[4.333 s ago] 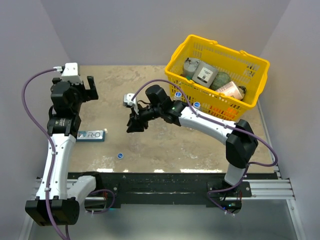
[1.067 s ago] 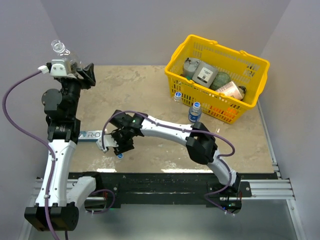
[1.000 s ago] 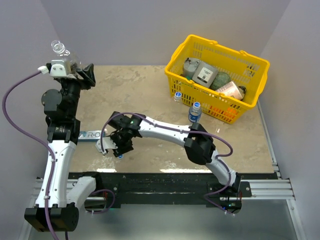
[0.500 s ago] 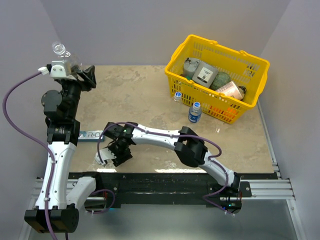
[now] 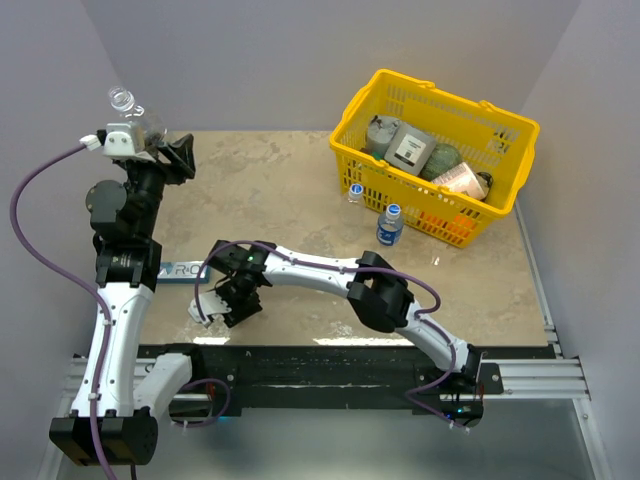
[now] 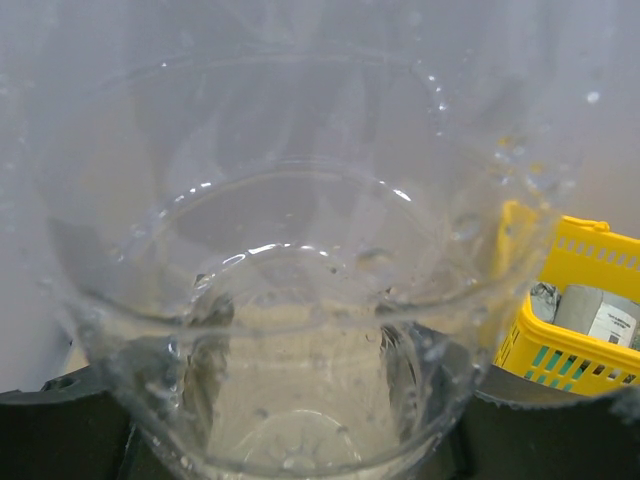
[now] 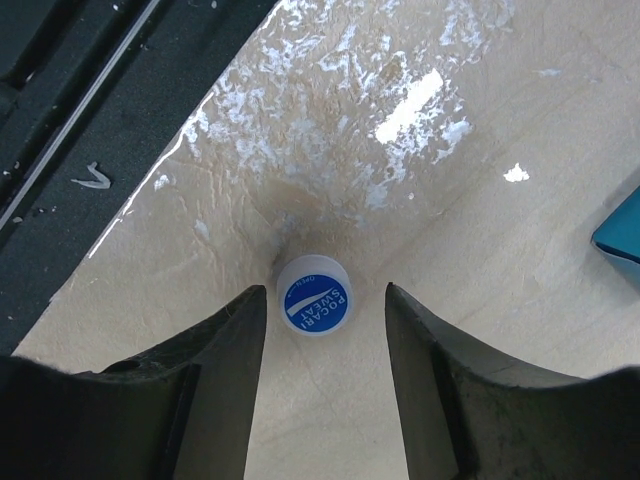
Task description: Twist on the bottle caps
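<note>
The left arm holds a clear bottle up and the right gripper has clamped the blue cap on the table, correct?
Not clamped: the right wrist view shows the right gripper open, fingers flanking the blue cap without touching. The left gripper does hold the clear bottle.

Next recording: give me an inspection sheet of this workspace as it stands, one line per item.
Surface: tan mottled table, glare near its front edge.
Job's things: uncapped bottle held aloft; loose cap flat on the table; clear bottle and blue-labelled bottle stand beside the basket, each with a blue top.
Clutter: yellow basket holding cans and jars; blue packet flat by the left arm.
Grippers: left gripper shut on the uncapped bottle; right gripper open, fingers either side of the loose cap, not touching it.
Cables: purple cables loop along both arms.
Surroundings: plain grey walls; black rail at the near edge.
</note>
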`<state>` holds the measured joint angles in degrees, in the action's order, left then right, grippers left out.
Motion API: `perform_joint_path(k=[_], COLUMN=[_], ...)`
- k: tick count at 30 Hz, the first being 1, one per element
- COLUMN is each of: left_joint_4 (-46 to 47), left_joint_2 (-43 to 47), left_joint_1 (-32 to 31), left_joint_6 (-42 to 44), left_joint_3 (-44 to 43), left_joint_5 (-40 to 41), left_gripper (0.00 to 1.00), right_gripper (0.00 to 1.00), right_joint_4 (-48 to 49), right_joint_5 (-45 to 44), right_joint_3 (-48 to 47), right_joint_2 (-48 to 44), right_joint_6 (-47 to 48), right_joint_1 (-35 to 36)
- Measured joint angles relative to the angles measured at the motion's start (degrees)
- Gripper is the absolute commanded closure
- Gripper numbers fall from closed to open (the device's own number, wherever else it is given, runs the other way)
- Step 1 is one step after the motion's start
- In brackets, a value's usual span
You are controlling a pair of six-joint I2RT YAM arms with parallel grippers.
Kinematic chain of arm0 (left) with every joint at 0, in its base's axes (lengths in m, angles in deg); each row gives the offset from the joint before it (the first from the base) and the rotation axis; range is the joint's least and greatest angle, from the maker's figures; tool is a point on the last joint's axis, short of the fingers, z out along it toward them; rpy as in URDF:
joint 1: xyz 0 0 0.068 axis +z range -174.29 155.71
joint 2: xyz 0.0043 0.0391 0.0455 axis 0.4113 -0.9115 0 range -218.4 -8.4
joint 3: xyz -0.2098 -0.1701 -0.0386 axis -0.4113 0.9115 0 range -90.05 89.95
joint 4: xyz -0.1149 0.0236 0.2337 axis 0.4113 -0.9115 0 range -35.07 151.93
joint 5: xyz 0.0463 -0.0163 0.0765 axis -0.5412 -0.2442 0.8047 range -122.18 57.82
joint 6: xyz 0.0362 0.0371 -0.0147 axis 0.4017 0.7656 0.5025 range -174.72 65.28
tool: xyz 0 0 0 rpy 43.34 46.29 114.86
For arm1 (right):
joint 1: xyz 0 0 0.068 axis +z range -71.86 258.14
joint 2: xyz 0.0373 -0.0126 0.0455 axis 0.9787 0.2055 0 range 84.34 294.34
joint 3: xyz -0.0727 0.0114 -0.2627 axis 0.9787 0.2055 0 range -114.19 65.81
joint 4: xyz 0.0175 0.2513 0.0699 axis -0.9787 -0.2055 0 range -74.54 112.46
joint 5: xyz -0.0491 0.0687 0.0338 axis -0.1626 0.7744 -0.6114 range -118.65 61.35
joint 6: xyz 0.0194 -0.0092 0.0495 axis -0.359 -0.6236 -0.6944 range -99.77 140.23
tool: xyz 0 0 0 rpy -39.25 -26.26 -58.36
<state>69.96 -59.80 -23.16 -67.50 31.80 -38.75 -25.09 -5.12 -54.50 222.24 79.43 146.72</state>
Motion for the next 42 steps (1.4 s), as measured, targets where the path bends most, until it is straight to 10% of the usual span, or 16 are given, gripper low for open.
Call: perform_joint_path(k=[42], left_joint_4=[-0.42], left_joint_2=[-0.83], left_joint_1=[0.00], left_joint_6=[-0.37], left_joint_3=[1.79], left_joint_5=[-1.07], left_gripper=[1.00], right_gripper=[0.55], right_joint_4=[0.72], right_joint_5=[1.53], right_joint_3=[1.57], right_joint_2=[0.63], right_joint_6=[4.50], right_joint_1=[-0.22])
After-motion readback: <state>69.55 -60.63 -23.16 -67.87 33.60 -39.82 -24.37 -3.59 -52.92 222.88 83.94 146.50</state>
